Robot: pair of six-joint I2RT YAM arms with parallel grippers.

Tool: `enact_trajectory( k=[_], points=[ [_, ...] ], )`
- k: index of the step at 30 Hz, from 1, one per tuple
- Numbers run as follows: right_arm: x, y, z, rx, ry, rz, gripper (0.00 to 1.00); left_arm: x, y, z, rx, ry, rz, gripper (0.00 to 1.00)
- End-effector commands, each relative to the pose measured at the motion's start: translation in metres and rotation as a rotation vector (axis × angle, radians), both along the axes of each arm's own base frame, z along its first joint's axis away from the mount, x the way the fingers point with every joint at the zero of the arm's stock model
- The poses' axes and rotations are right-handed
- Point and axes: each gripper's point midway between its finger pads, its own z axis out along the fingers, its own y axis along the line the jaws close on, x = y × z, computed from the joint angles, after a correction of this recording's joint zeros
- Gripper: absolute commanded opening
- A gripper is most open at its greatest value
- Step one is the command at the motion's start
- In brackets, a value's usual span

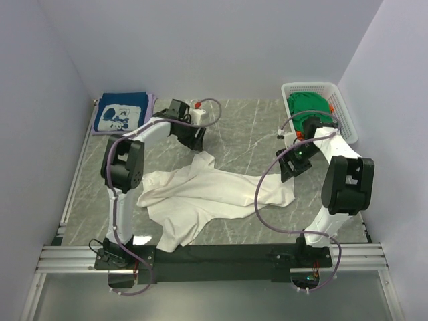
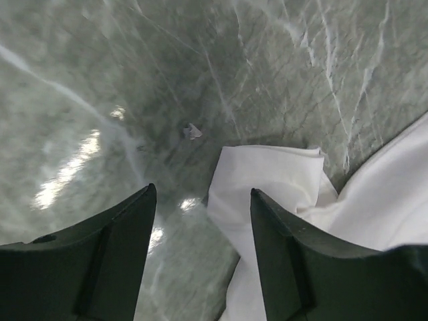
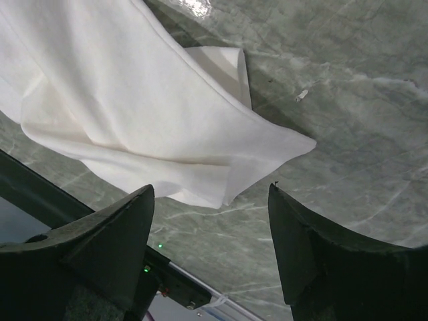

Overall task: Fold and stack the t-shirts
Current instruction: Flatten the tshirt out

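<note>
Hovering with jaws spread wide, the left gripper (image 2: 204, 194) is hanging over one corner of the crumpled white t-shirt (image 2: 267, 177) lying on the table (image 2: 100, 80). The right gripper (image 3: 210, 194) is gaping even wider over the opposite corner. A folded navy t-shirt (image 1: 120, 115) is resting well left of the left gripper, and a green t-shirt (image 1: 309, 107) is sitting in the basket (image 1: 342, 114) just beyond the right one.

The big shirt (image 1: 214, 190) is white. The navy shirt (image 1: 120, 115) has white print. The other shirts (image 1: 309, 105) are green and lavender, the basket (image 1: 346, 117) white lattice, the table (image 1: 247, 130) veined grey.
</note>
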Motion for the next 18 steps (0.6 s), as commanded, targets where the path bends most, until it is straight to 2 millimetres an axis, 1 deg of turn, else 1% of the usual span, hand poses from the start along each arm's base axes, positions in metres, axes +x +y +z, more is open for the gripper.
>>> enact_trajectory(
  k=[1, 2, 5, 6, 8, 9, 10, 11, 12, 13, 14, 15, 16, 17, 18],
  points=[
    [0.001, -0.002, -0.008, -0.023, 0.032, -0.058, 0.75, 0.010, -0.012, 0.003, 0.001, 0.002, 0.073, 0.64],
    [0.001, -0.003, -0.012, -0.027, 0.036, -0.057, 0.75, 0.006, -0.011, -0.009, 0.017, 0.021, 0.081, 0.64],
    [-0.003, -0.007, -0.023, -0.052, 0.064, -0.068, 0.75, -0.002, -0.015, -0.027, 0.053, 0.043, 0.082, 0.63],
    [-0.004, -0.006, -0.024, -0.050, 0.072, -0.069, 0.75, -0.005, -0.018, -0.031, 0.067, 0.048, 0.080, 0.60],
    [-0.005, -0.007, -0.027, -0.055, 0.079, -0.073, 0.75, -0.013, -0.023, -0.039, 0.080, 0.069, 0.067, 0.57],
    [-0.007, -0.006, -0.028, -0.055, 0.084, -0.076, 0.76, -0.015, -0.024, -0.041, 0.085, 0.071, 0.067, 0.54],
    [-0.007, -0.007, -0.029, -0.057, 0.084, -0.078, 0.76, -0.017, -0.024, -0.043, 0.083, 0.081, 0.063, 0.50],
    [-0.009, -0.006, -0.030, -0.055, 0.096, -0.079, 0.76, -0.019, -0.025, -0.045, 0.079, 0.093, 0.063, 0.33],
    [-0.010, -0.003, -0.029, -0.033, 0.102, -0.068, 0.76, -0.023, -0.025, -0.046, 0.077, 0.115, 0.062, 0.23],
    [-0.011, -0.002, -0.029, -0.026, 0.109, -0.064, 0.75, -0.022, -0.026, -0.041, 0.062, 0.120, 0.060, 0.12],
    [-0.015, 0.000, -0.029, -0.019, 0.125, -0.061, 0.74, -0.018, -0.020, -0.032, 0.046, 0.119, 0.073, 0.01],
    [-0.016, 0.001, -0.027, -0.010, 0.122, -0.040, 0.68, -0.014, -0.015, -0.023, 0.030, 0.110, 0.086, 0.01],
    [-0.018, 0.003, -0.026, 0.006, 0.130, -0.033, 0.65, -0.009, -0.008, -0.013, 0.009, 0.095, 0.099, 0.01],
    [-0.019, 0.003, -0.024, 0.009, 0.132, -0.026, 0.61, 0.004, 0.010, 0.011, -0.015, 0.047, 0.132, 0.01],
    [-0.021, 0.004, -0.024, 0.017, 0.138, -0.008, 0.49, 0.010, 0.021, 0.025, -0.029, 0.025, 0.155, 0.01]
  ],
)
